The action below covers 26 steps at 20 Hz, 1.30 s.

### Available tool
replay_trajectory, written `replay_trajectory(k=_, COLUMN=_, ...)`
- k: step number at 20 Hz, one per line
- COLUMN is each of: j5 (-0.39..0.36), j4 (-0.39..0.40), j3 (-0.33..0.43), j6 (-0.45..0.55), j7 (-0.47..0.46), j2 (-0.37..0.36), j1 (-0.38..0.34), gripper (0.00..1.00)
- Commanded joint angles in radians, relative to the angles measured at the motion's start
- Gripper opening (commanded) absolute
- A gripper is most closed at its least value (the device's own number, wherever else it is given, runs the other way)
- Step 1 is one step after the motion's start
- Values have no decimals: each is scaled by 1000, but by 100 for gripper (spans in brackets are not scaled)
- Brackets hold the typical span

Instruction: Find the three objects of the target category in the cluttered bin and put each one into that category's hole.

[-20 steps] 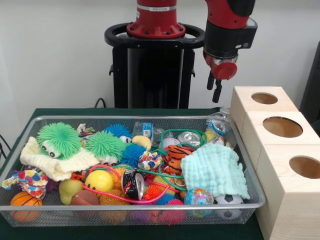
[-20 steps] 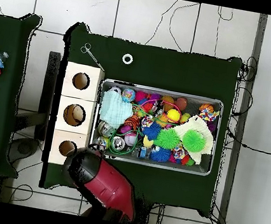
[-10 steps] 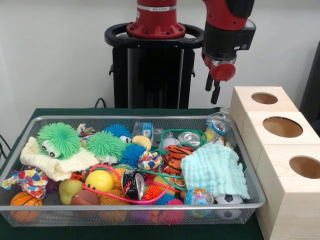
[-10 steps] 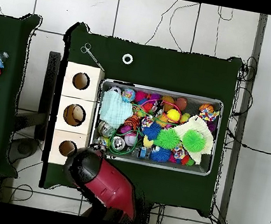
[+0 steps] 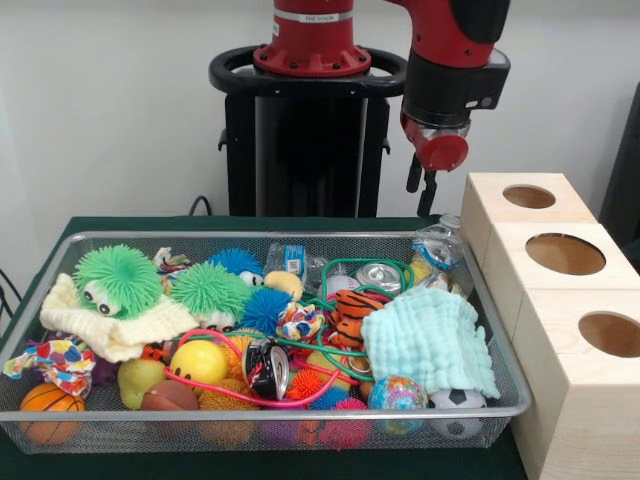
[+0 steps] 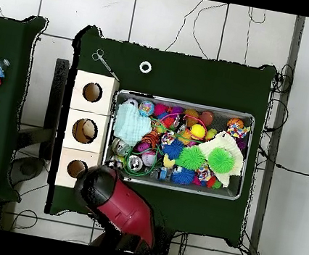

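A wire mesh bin (image 5: 270, 237) holds a jumble of toys: two green spiky balls (image 5: 118, 278), a yellow ball (image 5: 198, 362), a basketball (image 5: 48, 405), a soccer ball (image 5: 458, 410), a crushed can (image 5: 266, 367), a silver can (image 5: 378, 276), a clear plastic bottle (image 5: 438, 245) and a pale blue cloth (image 5: 430, 340). To its right stand three wooden boxes with round holes (image 5: 529, 196) (image 5: 565, 253) (image 5: 609, 333). My gripper (image 5: 421, 186) hangs high above the bin's far right corner, open and holding nothing. In the overhead view the red arm (image 6: 117, 208) hides it.
A cream knitted cloth (image 5: 110, 325) lies under one green ball at the bin's left. Red and green cords (image 5: 330, 345) loop over the middle toys. On the green table in front of the bin lie a white ring (image 6: 145, 67) and a metal tool (image 6: 104, 61).
The gripper has drifted a little to the left and slightly downward, away from the boxes. The bin's contents have not moved.
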Motion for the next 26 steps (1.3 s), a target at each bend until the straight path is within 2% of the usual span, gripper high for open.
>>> replay_trajectory(k=1, j5=62, j4=-103, j3=71, j6=-30, j7=226, j2=85, j1=10, gripper=100)
replay_trajectory(k=12, j5=103, j4=-155, j3=45, j6=21, j7=269, j2=110, j1=63, gripper=100)
replay_trajectory(k=18, j5=135, j4=-163, j3=55, j6=47, j7=285, j2=111, j1=76, gripper=100)
replay_trajectory(k=22, j5=144, j4=-144, j3=76, j6=67, j7=267, j2=98, j1=73, gripper=100)
replay_trajectory(k=26, j5=138, j4=-87, j3=110, j6=47, j7=199, j2=77, j1=52, gripper=100)
